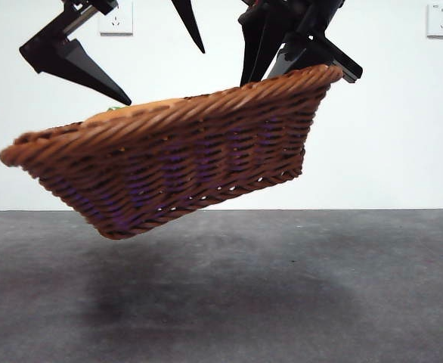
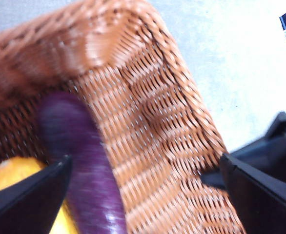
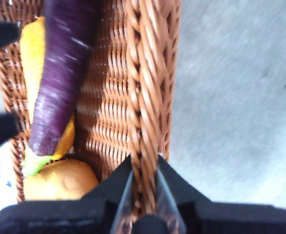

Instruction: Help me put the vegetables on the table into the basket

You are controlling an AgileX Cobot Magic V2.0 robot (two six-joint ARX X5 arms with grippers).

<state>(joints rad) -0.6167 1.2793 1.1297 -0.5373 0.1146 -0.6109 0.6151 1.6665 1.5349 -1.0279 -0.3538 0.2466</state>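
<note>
The woven brown basket (image 1: pixel 176 159) hangs tilted above the grey table (image 1: pixel 297 295), its right end higher. My right gripper (image 3: pixel 144 170) is shut on the basket's braided rim (image 1: pixel 316 74) at that high end. Inside lie the purple eggplant (image 3: pixel 65 73), the yellow corn (image 3: pixel 33 63) beneath it, and the tan potato (image 3: pixel 60 180) beside the eggplant's green cap (image 3: pixel 35 165). My left gripper (image 2: pixel 143 170) hovers open over the basket's inside, above the eggplant (image 2: pixel 84 165) and corn (image 2: pixel 11 175), holding nothing. In the front view a tan top (image 1: pixel 134 110) peeks over the rim under the left gripper (image 1: pixel 165 76).
A white wall with two power outlets (image 1: pixel 116 19) (image 1: pixel 442 21) stands behind the table. The basket casts a soft shadow (image 1: pixel 191 302) on the table below it.
</note>
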